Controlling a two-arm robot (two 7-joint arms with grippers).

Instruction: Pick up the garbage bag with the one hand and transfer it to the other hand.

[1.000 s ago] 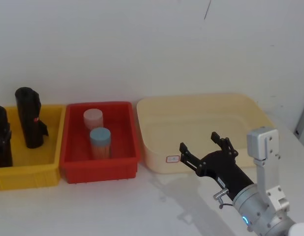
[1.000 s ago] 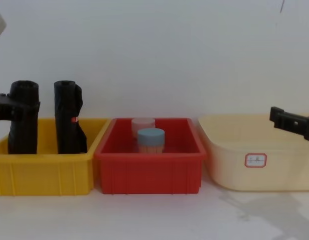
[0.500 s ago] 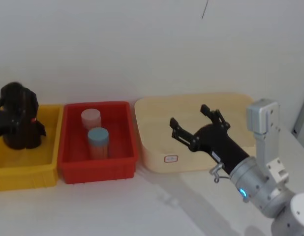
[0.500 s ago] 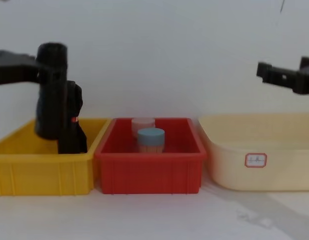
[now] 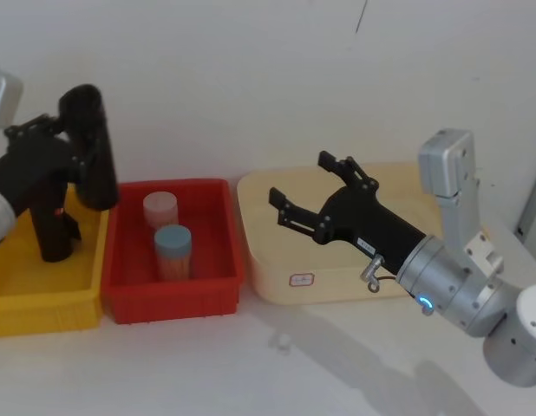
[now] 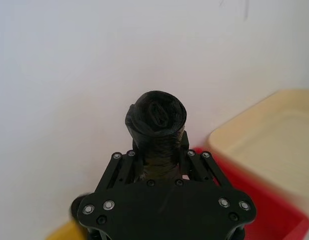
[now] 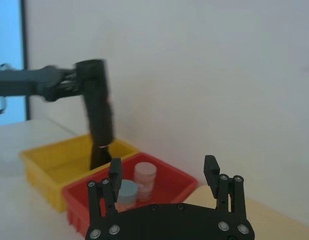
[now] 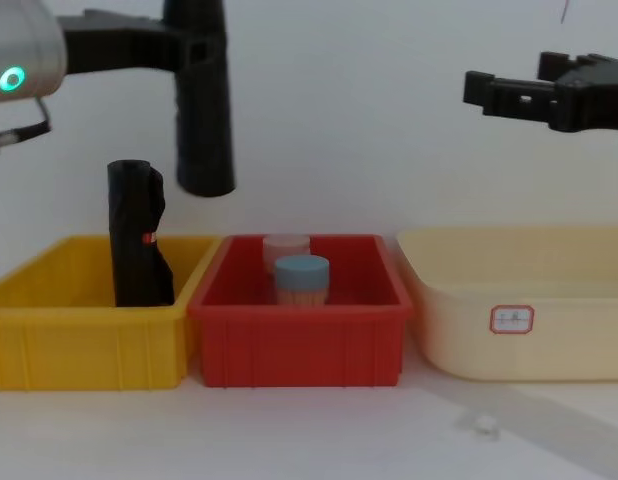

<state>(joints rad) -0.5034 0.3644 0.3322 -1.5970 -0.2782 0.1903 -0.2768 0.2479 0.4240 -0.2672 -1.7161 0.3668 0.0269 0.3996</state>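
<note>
pinching garbage bag [image 5: 95,184] upright, left gripper [image 5: 81,149]

- The left gripper [image 8: 192,45] has lifted the garbage bag [image 8: 203,120] clear of the yellow bin [image 8: 49,340], toward 1 or 2 o'clock.
- The right gripper [image 5: 298,178], fingers spread, has climbed toward 10 o'clock in the head view.

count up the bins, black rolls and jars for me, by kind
bins: 3 (yellow bin, red bin, cream bin)
black rolls: 2 (garbage bag in the left pincer, marked roll standing in the yellow bin)
jars: 2 (blue-lidded jar, pink jar, both in the red bin)
total: 7
</note>
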